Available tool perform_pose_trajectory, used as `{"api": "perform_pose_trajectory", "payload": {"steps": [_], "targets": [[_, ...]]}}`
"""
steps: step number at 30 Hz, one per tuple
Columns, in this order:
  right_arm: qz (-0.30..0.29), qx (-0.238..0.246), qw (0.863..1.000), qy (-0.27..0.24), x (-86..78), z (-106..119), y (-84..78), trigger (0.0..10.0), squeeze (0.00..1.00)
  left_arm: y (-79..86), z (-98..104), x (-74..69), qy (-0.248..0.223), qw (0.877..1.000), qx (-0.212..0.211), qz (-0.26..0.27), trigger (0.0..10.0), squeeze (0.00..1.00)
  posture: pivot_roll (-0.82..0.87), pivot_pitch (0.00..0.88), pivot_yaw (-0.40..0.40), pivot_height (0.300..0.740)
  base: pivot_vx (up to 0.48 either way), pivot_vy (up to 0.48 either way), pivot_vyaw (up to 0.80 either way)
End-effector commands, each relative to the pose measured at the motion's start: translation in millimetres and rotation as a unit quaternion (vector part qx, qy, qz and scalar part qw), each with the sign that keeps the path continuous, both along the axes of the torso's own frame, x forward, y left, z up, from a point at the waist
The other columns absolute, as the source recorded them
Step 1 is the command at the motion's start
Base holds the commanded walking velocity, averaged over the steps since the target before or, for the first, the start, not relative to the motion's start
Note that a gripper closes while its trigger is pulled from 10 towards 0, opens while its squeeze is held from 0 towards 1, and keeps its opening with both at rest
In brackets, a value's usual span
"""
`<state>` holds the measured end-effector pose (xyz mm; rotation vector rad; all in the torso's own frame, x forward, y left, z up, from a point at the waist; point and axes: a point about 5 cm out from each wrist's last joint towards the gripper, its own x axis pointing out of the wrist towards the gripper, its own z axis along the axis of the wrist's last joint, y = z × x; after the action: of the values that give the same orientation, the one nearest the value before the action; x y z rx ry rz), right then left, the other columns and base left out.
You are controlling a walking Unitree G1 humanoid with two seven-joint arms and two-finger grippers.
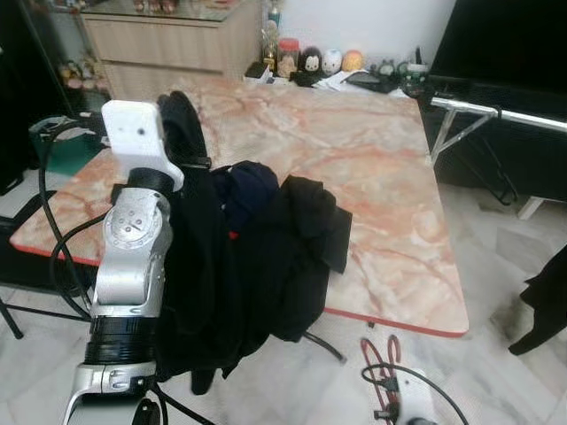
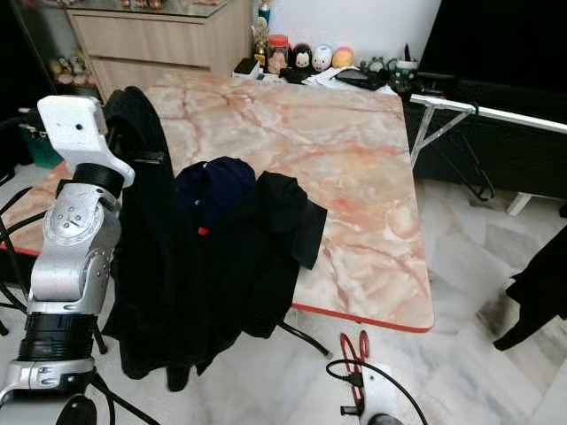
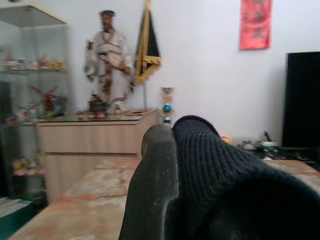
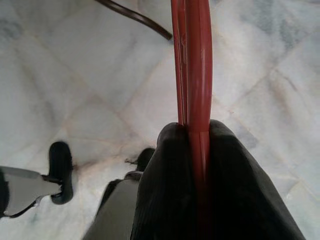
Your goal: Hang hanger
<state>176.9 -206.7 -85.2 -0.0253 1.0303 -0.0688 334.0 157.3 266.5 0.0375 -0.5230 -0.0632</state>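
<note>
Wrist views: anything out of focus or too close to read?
Left wrist view: the dark knit garment sits close and soft, the room behind fairly sharp. Right wrist view: the red hanger between the right gripper's fingers is fairly sharp, the floor too.

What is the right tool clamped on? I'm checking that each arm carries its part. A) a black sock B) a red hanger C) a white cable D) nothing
B: in the right wrist view the right tool is shut on the red hanger, above the pale floor.
</note>
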Motion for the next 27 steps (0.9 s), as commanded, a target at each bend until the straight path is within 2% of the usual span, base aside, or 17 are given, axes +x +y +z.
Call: {"api": "perform_pose_trajectory", "payload": {"steps": [1,6,23,27], "targets": [[-0.001,-0.003,1.000,0.002,-0.4,0.1,-1.8,10.0,0.00,-3.2,15.0,-0.5,-0.028,0.999,-0.006,-0.016,10.0,0.00,0.09,0.000,-0.027,0.740,0.262,0.000,0.00],[0.000,-0.003,1.000,0.001,-0.1,0.2,-1.8,10.0,0.00,-4.1,12.1,-0.6,-0.024,1.000,-0.003,-0.020,10.0,0.00,0.09,0.000,-0.025,0.740,0.266,0.000,0.00],[0.006,-0.001,1.000,0.004,0.4,0.1,-0.1,10.0,0.00,-14.4,42.2,22.7,-0.056,0.998,0.001,-0.033,10.0,0.00,0.10,0.000,-0.021,0.740,0.280,0.000,0.00],[0.003,0.001,1.000,0.003,0.2,0.0,0.4,10.0,0.00,-17.8,37.7,25.2,-0.050,0.998,0.001,-0.039,10.0,0.00,0.09,0.000,-0.017,0.740,0.283,0.000,0.00]]}}
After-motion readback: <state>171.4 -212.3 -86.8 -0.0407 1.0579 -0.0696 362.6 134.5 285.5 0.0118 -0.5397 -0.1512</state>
